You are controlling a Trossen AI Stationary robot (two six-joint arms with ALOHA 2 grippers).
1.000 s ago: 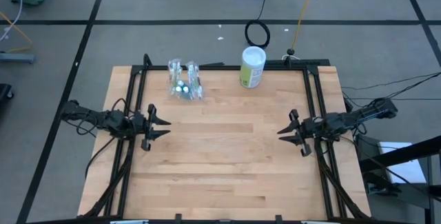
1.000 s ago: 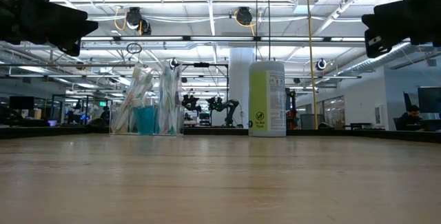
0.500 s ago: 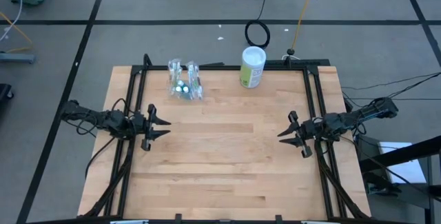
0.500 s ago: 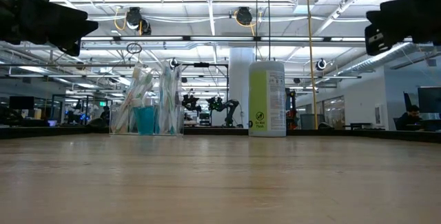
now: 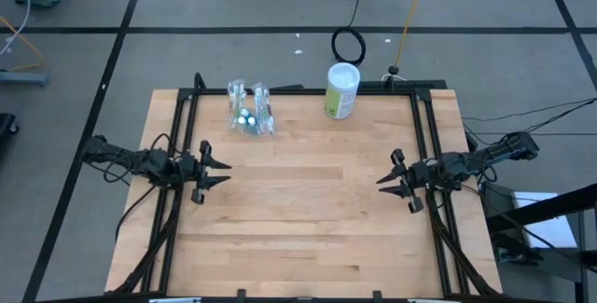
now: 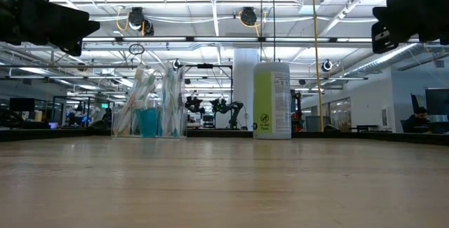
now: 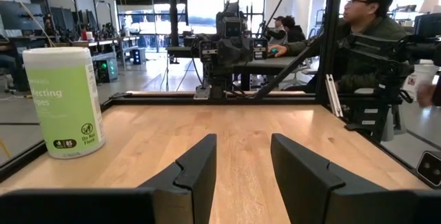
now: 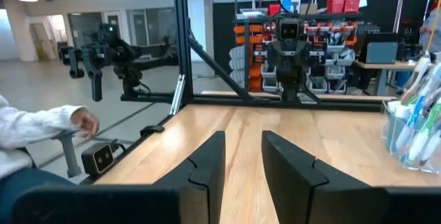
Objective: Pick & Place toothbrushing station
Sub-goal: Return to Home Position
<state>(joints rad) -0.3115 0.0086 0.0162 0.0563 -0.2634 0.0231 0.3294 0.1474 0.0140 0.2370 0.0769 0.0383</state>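
Note:
The toothbrushing station [image 5: 252, 115] is a small clear holder with pastel brushes and blue tubes. It stands on its base at the table's far left and also shows in the low view [image 6: 151, 105] and the right wrist view [image 8: 417, 120]. My left gripper [image 5: 227, 172] hangs level above the table's left edge, open, nearer than the station; its fingers [image 7: 200, 162] have nothing between them. My right gripper [image 5: 381, 184] hangs at the right edge, open and with nothing between its fingers [image 8: 207, 162].
A white-and-green canister [image 5: 341, 90] stands upright at the far edge, right of the station. Black frame rails [image 5: 183, 135] run along the table's sides. A seated person [image 7: 365, 31] and a person's sleeve and hand [image 8: 41, 131] show beyond the table. Bare wood [image 5: 308, 200] lies between the grippers.

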